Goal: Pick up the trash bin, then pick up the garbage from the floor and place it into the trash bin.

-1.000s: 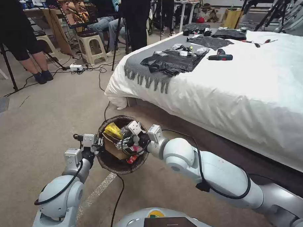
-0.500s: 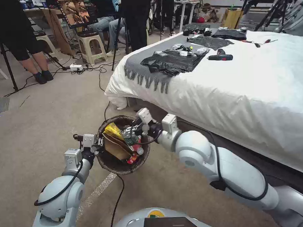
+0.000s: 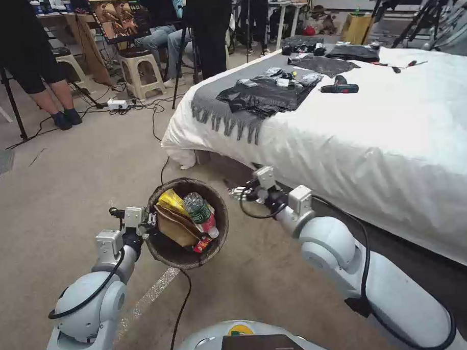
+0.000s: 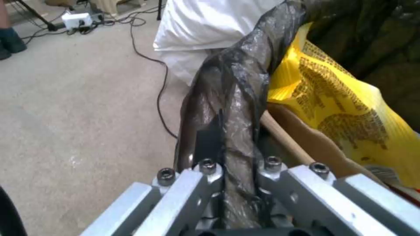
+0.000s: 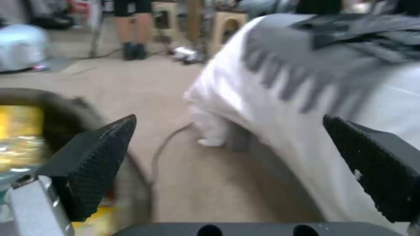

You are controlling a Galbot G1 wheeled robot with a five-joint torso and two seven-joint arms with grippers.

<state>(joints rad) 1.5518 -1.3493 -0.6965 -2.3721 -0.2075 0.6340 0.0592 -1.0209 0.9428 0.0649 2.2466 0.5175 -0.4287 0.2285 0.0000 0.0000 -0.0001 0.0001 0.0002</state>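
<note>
Above the carpet, left gripper [image 3: 152, 220] pinching trash bin [image 3: 215, 242] rim (white wall hidden), right gripper [image 3: 237, 192] spread, empty.

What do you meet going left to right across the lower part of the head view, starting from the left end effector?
left end effector → trash bin → right end effector → bed

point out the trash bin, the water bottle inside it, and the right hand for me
trash bin [image 3: 214, 196], head view, bag-covered rim.
water bottle [image 3: 199, 209], head view, green label.
right hand [image 5: 227, 167], right wrist view, midway between its open fingertips.
</note>
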